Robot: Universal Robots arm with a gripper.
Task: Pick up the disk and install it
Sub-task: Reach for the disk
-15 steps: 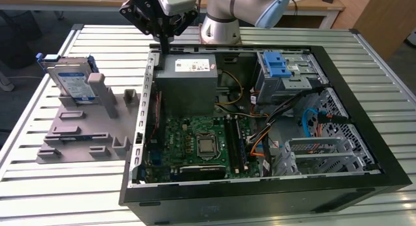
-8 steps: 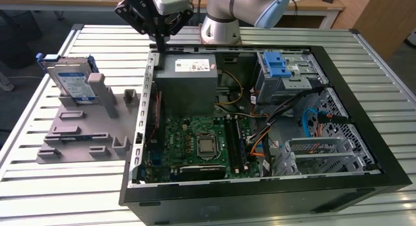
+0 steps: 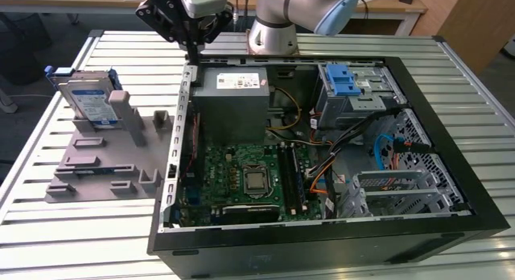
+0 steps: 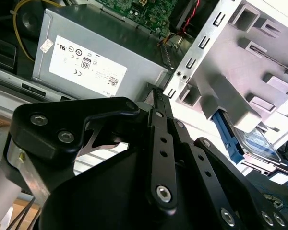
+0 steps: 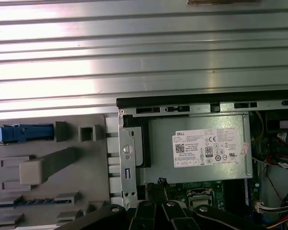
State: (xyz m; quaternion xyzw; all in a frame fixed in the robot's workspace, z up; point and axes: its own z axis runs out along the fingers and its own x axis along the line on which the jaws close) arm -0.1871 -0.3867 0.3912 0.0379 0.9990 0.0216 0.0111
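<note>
The black gripper (image 3: 193, 54), fingers pressed together on nothing, hangs over the open black computer case (image 3: 322, 250) at its back corner, while the blue-framed silver metal disk (image 3: 87, 102) stands on edge in a grey plastic holder (image 3: 88, 171), apart toward the exterior view's left.

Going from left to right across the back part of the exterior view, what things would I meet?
the disk, standing upright on the grey holder → the grey metal box with a white sticker, inside the open computer case → the blue latch on the drive bay.
</note>
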